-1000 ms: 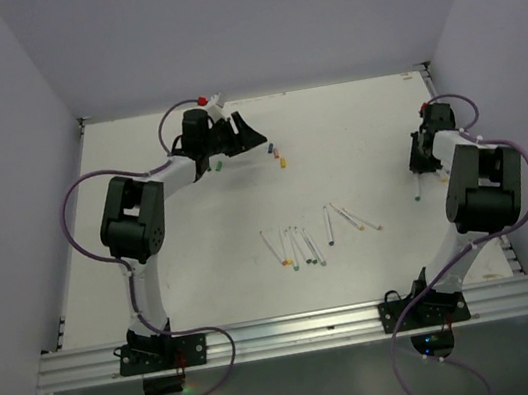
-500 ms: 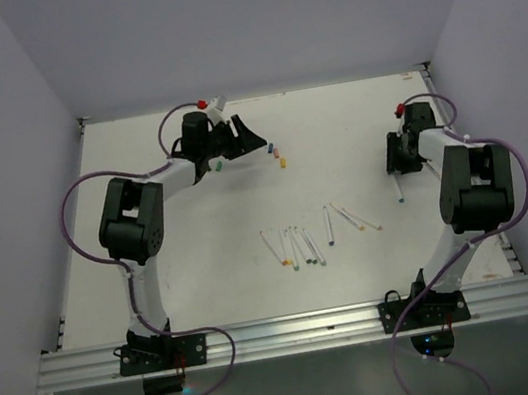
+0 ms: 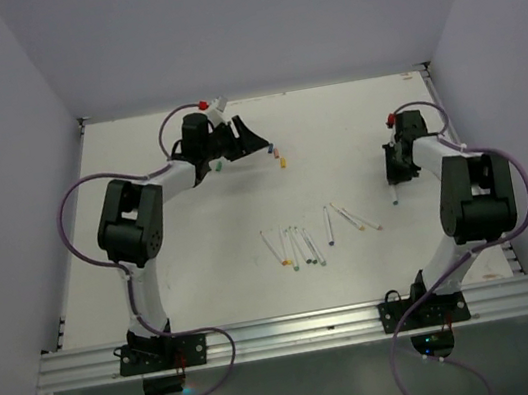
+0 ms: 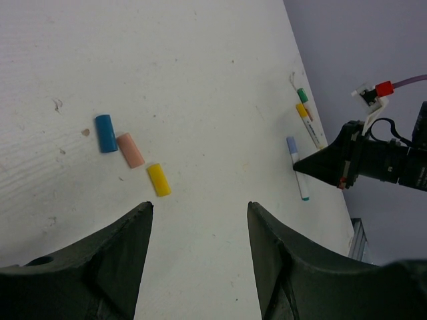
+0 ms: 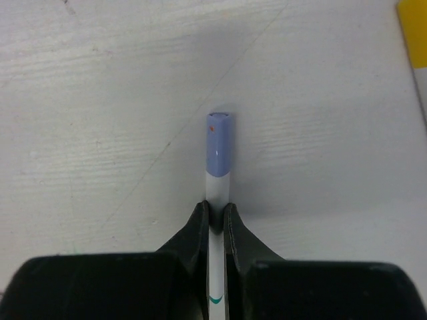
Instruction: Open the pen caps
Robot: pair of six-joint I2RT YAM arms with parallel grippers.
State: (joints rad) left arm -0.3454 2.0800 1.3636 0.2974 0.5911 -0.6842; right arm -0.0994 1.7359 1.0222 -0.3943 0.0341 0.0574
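The right gripper [image 5: 215,212] is clamped on a white pen [image 5: 215,189], both fingers pressed to the barrel just behind a pale lilac cap [image 5: 219,148] that sits on the pen and juts out ahead of the fingertips. The pen lies flat on the white table [image 5: 100,100]. Its only marking is a small teal tick on the barrel, back between the fingers; no brand or word can be read, and the fingers hide the rest of the barrel. A yellow shape [image 5: 413,30] shows ahead and to the right of this gripper, cut off by the picture's edge

The left gripper [image 4: 199,210] holds nothing, its fingers standing apart above the table. Ahead of it and to its left lie, close together and off their pens, a blue cap [image 4: 105,133], a pinkish cap [image 4: 131,149] and a yellow cap [image 4: 159,179], the last nearest the left finger. Far ahead to its right, just past the right gripper's tip, lies a yellow-capped pen [image 4: 308,125] with dark print on the barrel, too small to read, and a green cap [image 4: 302,95] beyond it

From above, a row of white pens [image 3: 295,247] lies mid-table, behind both grippers toward the arm bases
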